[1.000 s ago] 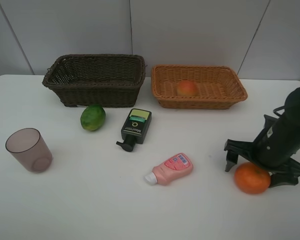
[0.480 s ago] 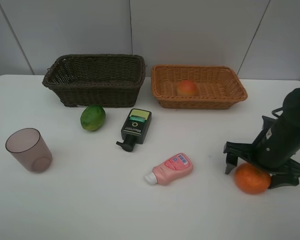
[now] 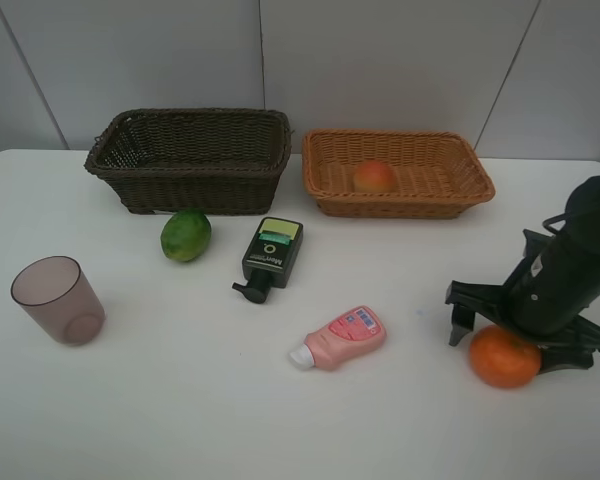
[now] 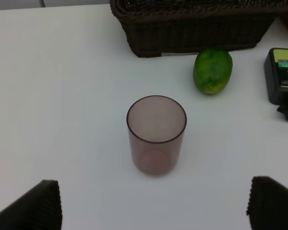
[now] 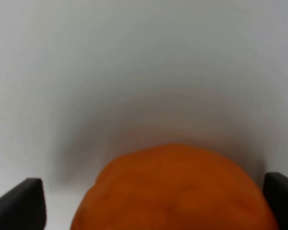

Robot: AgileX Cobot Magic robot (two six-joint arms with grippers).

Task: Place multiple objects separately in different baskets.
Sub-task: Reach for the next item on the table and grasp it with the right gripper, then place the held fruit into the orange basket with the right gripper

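White table (image 3: 180, 420), grey wall panels (image 3: 380, 60) | left end effector (image 4: 154, 194) spread | right end effector (image 3: 520, 346) spread astride orange (image 3: 500, 362)

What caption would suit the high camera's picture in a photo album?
Right gripper open around an orange on the white table; a peach lies in the tan basket.
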